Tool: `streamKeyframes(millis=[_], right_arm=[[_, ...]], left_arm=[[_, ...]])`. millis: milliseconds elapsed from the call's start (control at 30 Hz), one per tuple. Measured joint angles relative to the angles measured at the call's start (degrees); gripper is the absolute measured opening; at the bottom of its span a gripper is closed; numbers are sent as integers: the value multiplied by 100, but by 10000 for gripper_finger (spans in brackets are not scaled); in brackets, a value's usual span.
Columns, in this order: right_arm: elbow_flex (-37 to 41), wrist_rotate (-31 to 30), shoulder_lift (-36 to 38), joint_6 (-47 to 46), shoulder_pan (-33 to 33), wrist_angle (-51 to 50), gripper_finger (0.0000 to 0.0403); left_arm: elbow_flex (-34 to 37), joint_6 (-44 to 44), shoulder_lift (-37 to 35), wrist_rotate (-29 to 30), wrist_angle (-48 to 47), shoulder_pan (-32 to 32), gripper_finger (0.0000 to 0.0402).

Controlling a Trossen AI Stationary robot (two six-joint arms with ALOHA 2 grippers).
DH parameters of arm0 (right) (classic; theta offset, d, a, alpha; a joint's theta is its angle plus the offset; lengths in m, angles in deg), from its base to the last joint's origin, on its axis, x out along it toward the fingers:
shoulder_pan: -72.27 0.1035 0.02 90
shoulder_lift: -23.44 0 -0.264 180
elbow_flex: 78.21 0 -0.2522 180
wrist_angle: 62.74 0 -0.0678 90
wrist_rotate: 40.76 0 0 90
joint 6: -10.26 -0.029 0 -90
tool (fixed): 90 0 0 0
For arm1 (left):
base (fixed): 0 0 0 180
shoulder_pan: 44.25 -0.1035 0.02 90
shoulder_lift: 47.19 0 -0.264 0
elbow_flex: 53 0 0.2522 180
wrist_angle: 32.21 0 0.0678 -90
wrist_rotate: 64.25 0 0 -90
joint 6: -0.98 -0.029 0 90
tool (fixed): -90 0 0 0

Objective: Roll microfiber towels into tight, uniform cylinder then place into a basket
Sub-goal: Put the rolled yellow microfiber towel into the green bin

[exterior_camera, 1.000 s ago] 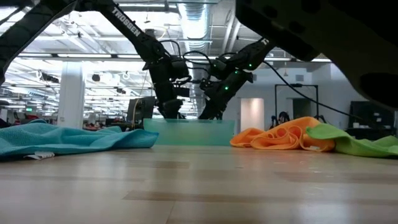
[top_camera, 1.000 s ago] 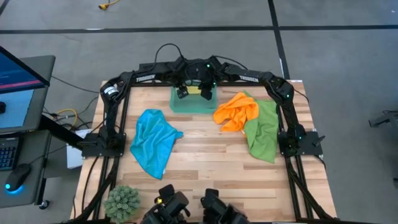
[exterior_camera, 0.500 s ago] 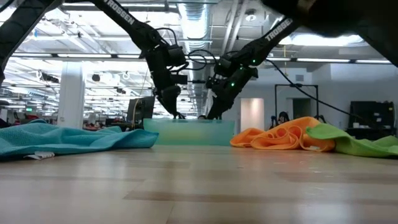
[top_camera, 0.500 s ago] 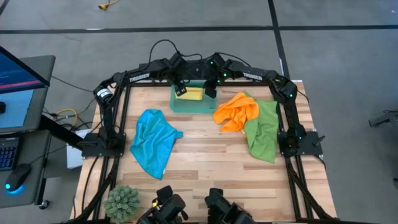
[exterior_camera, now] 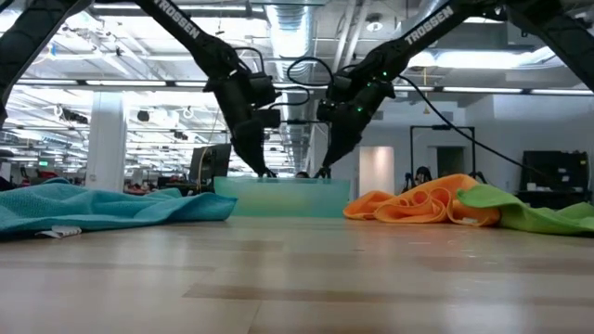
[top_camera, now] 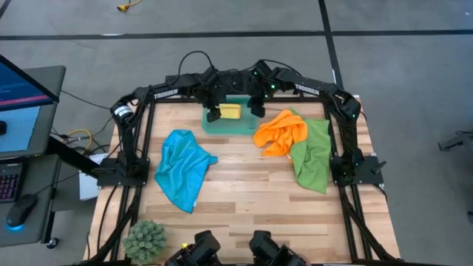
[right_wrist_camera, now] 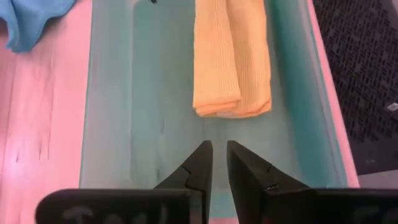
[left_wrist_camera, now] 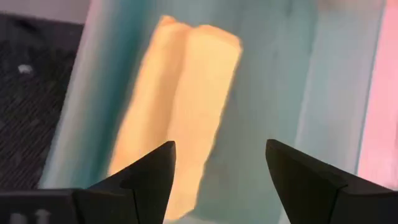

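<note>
The yellow towel (top_camera: 230, 111) lies rolled up in the teal basket (top_camera: 222, 127) at the table's far edge, toward the basket's far side. It also shows in the left wrist view (left_wrist_camera: 180, 112) and the right wrist view (right_wrist_camera: 230, 62). My left gripper (left_wrist_camera: 217, 155) is open and empty over the basket's left end (top_camera: 213, 114). My right gripper (right_wrist_camera: 216, 152) is nearly shut and empty over the basket's right end (top_camera: 257, 109). The blue towel (top_camera: 181, 168) lies crumpled at the left. The orange towel (top_camera: 281, 131) lies partly on the green towel (top_camera: 314, 154) at the right.
A small green plant (top_camera: 145, 240) stands at the table's near left corner. A black grated surface (right_wrist_camera: 360, 74) lies just past the basket's far side. Bare wood (top_camera: 251, 185) lies between the blue towel and the green towel.
My right gripper has moved off the yellow towel toward the table's right edge and risen a little; my left gripper has stayed near the basket's left end. The rolled yellow towel now lies uncovered in the basket.
</note>
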Motion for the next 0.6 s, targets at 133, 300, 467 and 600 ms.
streamKeyframes(millis=[133, 300, 467, 600], right_arm=[[0, -1, 0, 5, 21, -21, 70], [0, -3, 0, 19, 76, 21, 70], [0, -7, 0, 44, 78, 25, 70], [0, -10, 0, 44, 112, 24, 70]], left_arm=[[299, 6, 2, 171, 695, 51, 242], [373, 41, 2, 207, 821, 102, 242], [376, 44, 73, 207, 1033, 118, 242], [365, 83, 237, 249, 1134, 124, 242]])
